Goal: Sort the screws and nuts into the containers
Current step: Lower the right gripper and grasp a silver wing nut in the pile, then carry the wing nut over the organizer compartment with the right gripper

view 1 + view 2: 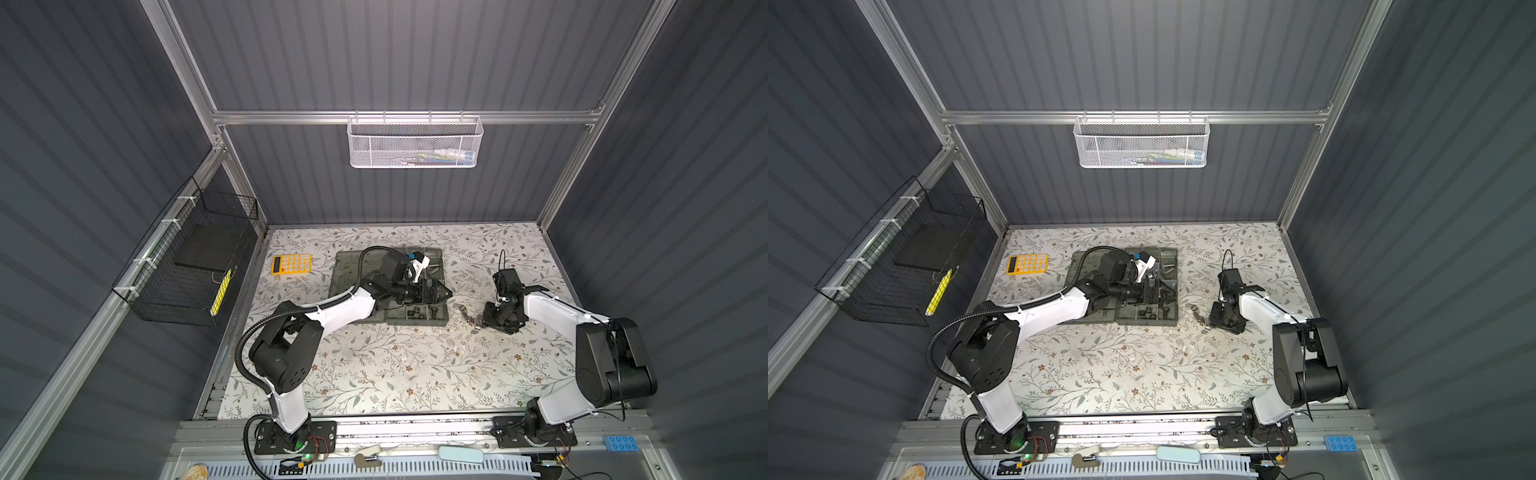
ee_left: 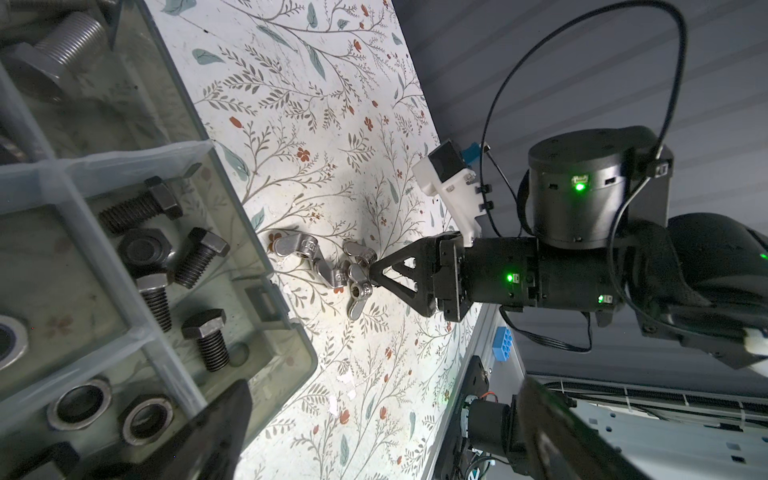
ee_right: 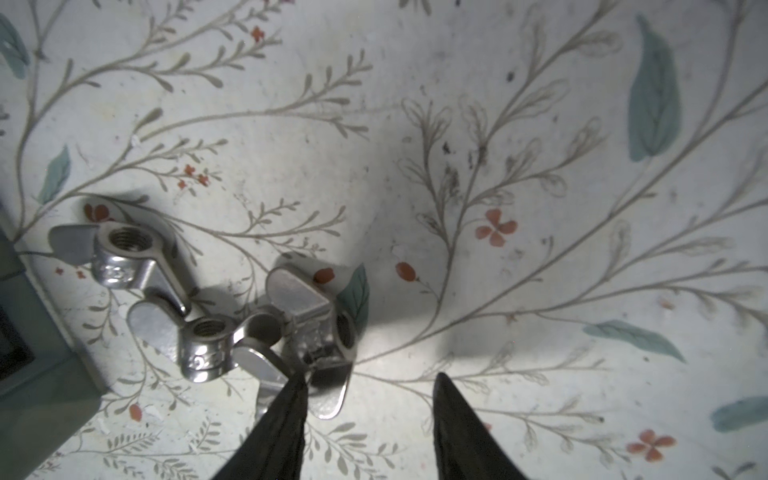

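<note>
Here, right jaws apart at wing nuts (image 3: 208,353), left jaws apart over containers (image 2: 41,266)

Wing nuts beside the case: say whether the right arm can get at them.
Probably yes: the right claw sits open at the wing nuts on bare table, one fingertip touching the nearest, nothing between. The left claw hangs over the case.

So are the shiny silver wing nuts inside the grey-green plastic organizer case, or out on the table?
Out. The silver wing nuts lie clustered on the floral tabletop, just beside the organizer case and outside its wall.
</note>
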Robot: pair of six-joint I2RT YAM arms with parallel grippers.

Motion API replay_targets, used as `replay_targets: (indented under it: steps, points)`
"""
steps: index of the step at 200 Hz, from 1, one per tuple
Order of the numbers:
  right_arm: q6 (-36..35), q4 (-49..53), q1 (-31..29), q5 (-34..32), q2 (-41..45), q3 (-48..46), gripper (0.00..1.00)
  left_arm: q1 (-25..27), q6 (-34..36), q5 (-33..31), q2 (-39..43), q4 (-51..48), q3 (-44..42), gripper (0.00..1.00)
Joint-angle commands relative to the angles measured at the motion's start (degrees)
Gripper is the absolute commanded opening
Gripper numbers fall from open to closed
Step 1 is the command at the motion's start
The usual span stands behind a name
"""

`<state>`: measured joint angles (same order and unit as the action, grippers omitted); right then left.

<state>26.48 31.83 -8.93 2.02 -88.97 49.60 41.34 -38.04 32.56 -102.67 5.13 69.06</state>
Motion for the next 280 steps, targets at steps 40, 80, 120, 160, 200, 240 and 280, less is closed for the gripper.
replay_targets:
  steps: [40, 80, 120, 160, 200, 240, 280]
  points:
    - [-0.93, 0.76, -0.21, 2.9, -3.23, 3.54, 0.45, 0.45, 1.74, -0.7, -0.69, -1.43, 1.82, 1.0]
    - [-1.46, 1.82, -0.74, 1.48, -4.93, 4.01, 0.37, 0.49, 1.96, -0.73, -0.71, -1.61, 1.95, 1.0]
    - [-1.53, 1.52, -1.61, 0.79, -6.58, 4.09, 0.31, 0.49, 1.8, -0.66, -1.0, -1.61, 1.96, 1.0]
    - [-1.53, 1.78, -2.67, -0.71, -8.52, 5.36, 0.26, 0.49, 2.01, -0.73, -0.94, -1.74, 1.99, 1.0]
    - [-1.54, 1.75, -2.73, -0.24, -8.51, 6.44, 0.18, 0.49, 2.11, -0.83, -0.86, -1.96, 2.03, 1.0]
    - [-0.87, 1.22, -2.76, 1.39, -6.14, 7.21, 0.13, 0.49, 2.43, -0.84, -1.11, -2.35, 2.31, 1.0]
    - [-0.09, 0.93, -2.76, 3.97, -3.74, 8.74, 0.1, 0.38, 4.86, -2.77, 0.18, -4.86, 3.07, 1.0]
